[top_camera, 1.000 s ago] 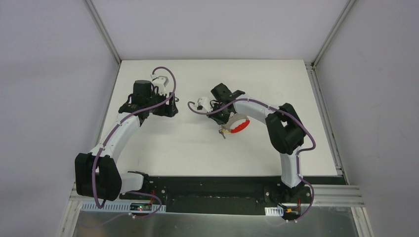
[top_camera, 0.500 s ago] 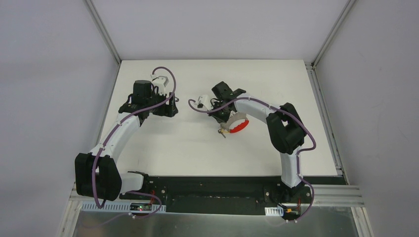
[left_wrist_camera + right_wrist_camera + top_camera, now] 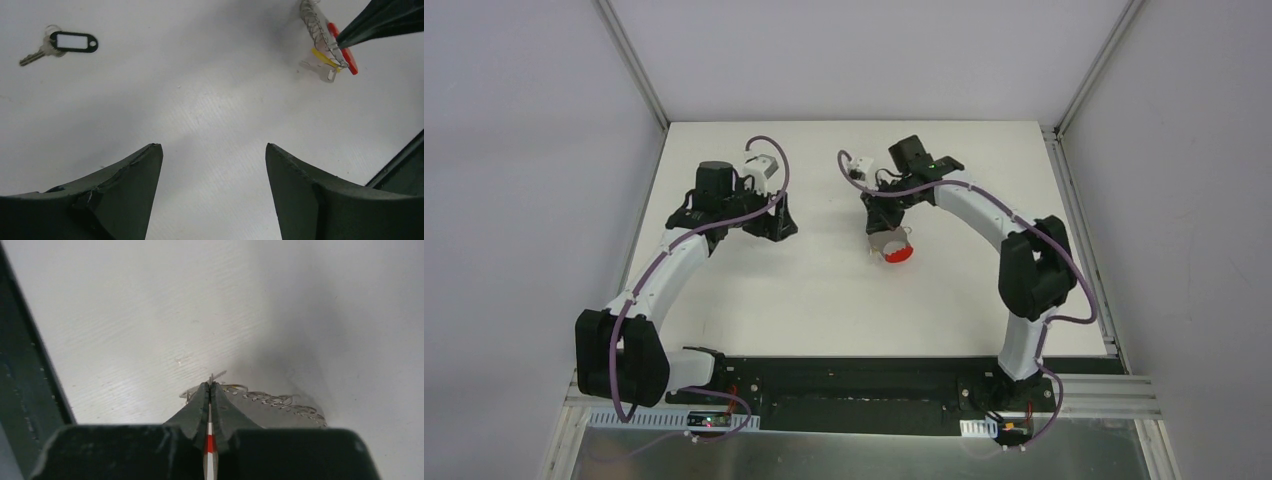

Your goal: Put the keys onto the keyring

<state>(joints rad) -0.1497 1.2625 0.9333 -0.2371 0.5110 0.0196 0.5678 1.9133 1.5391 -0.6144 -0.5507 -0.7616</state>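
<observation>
The key (image 3: 37, 54), silver with a black-framed tag, lies on the white table at the far left of the left wrist view; it does not show in the top view. My left gripper (image 3: 214, 147) is open and empty above bare table, also in the top view (image 3: 776, 226). My right gripper (image 3: 882, 222) is shut on the wire-looped edge of the keyring (image 3: 896, 250) and holds it edge-up just over the table. In the right wrist view the gripper (image 3: 210, 387) pinches that edge, with the wire loops (image 3: 275, 400) trailing right. The keyring (image 3: 327, 45) hangs at the upper right of the left wrist view.
White table (image 3: 824, 290) bounded by grey walls and metal rails at the back and sides. A black base strip (image 3: 854, 375) runs along the near edge. Each arm carries a purple cable looping above its wrist. The right gripper's fingers (image 3: 385, 20) reach in at the left wrist view's top right.
My right arm has swung back and up, raising the keyring. My left gripper has shifted slightly right.
</observation>
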